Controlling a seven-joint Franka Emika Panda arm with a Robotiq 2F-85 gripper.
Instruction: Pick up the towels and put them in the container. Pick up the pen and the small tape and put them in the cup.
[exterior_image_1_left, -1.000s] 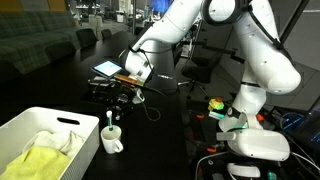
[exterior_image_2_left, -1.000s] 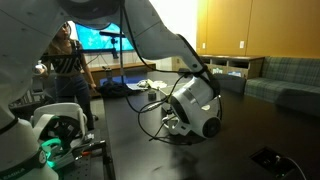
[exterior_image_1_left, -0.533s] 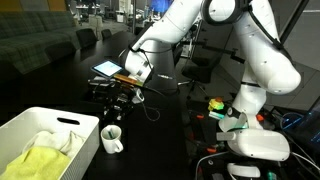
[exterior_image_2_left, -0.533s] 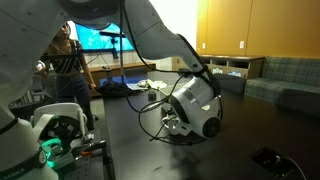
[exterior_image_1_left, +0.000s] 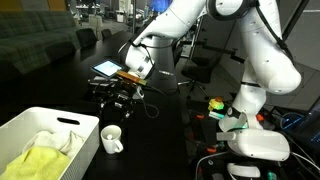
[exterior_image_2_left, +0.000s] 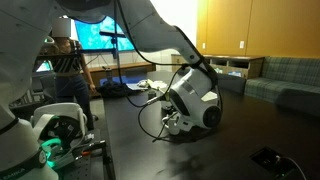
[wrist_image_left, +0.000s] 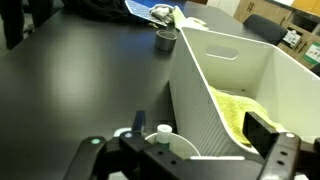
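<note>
The gripper (exterior_image_1_left: 116, 102) hangs with jaws spread wide, the cup (exterior_image_1_left: 111, 138) directly below it and the container (exterior_image_1_left: 30, 122) holding towels (exterior_image_1_left: 42, 157) beside.

The table (wrist_image_left: 70, 90) is plain black with a dull sheen. The gripper (wrist_image_left: 187, 158) is black too. Between its fingers (wrist_image_left: 262, 132) in the wrist view are a white cup (wrist_image_left: 165, 135) and the ribbed white wall of the bin (wrist_image_left: 205, 80). Just beyond the fingers, inside the bin, shows a pale yellow-green towel (wrist_image_left: 238, 112). In an exterior view an off-white towel (exterior_image_1_left: 48, 138) lies beside it. The arm (exterior_image_1_left: 260, 50) is white.
</note>
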